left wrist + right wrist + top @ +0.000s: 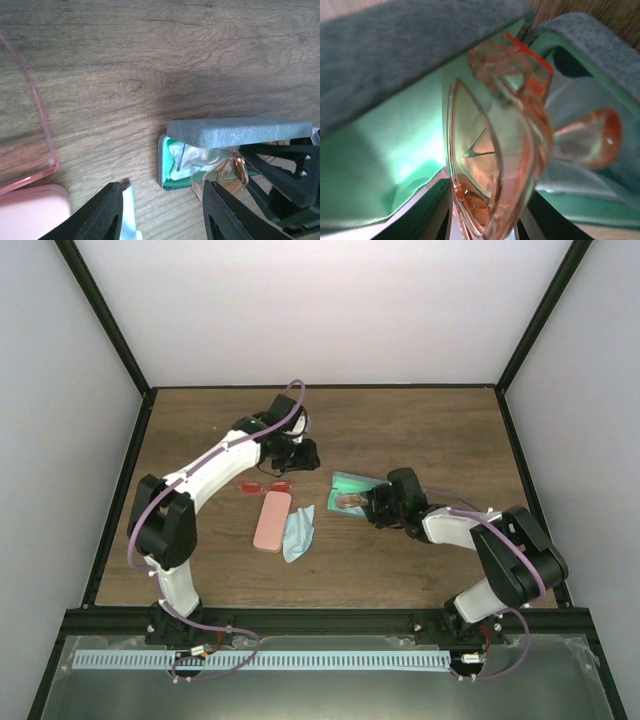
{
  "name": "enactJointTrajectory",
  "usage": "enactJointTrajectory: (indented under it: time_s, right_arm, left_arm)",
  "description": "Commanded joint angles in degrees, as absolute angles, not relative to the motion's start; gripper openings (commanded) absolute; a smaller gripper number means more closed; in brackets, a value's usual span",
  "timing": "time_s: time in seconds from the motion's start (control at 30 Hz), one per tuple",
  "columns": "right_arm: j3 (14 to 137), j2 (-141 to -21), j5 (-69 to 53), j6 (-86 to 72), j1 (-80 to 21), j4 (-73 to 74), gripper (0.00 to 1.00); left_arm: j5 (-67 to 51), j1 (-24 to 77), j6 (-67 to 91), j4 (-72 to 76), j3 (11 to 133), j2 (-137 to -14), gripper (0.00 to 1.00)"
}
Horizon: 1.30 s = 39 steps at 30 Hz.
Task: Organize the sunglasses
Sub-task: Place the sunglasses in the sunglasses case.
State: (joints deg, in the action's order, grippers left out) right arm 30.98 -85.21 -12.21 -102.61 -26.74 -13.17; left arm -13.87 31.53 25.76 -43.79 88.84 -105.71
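Inside the open grey case (green lining), the orange-red sunglasses are clamped in the right tool. Left of the case, the reddish-pink sunglasses lie on the desk. The left tool hovers just behind them, gaping and empty.

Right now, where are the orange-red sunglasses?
Right of centre in the top view, the orange-red sunglasses are held in the right gripper at the mouth of the open grey-blue case, right of the pink case.
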Motion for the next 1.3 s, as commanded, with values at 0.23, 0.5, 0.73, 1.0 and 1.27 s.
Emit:
enactJointTrajectory:
  time_s: [0.23, 0.5, 0.73, 1.0, 1.27]
  right_arm:
    - [33.53, -90.70, -6.36, -106.95, -29.06, -19.85, 0.38]
    - [36.05, -89.53, -7.19, -103.29, -29.17, -16.17, 0.52]
    - [40.15, -82.31, -10.73, -95.74, -29.09, -0.94, 0.76]
    - [32.26, -67.71, -10.43, -92.63, -28.97, 9.62, 0.67]
    - [28.91, -52.73, -2.95, -80.19, -19.42, 25.58, 0.31]
  left_arm:
    - [-11.10, 31.46, 24.95, -43.65, 86.19, -101.25, 0.46]
    - [-11.18, 31.51, 24.52, -43.53, 86.39, -101.06, 0.46]
    - [-11.99, 31.47, 26.01, -41.57, 86.84, -102.25, 0.46]
    - [-12.46, 31.57, 27.39, -40.62, 89.43, -104.18, 0.46]
    - [-15.76, 33.48, 25.11, -42.49, 90.33, -108.58, 0.07]
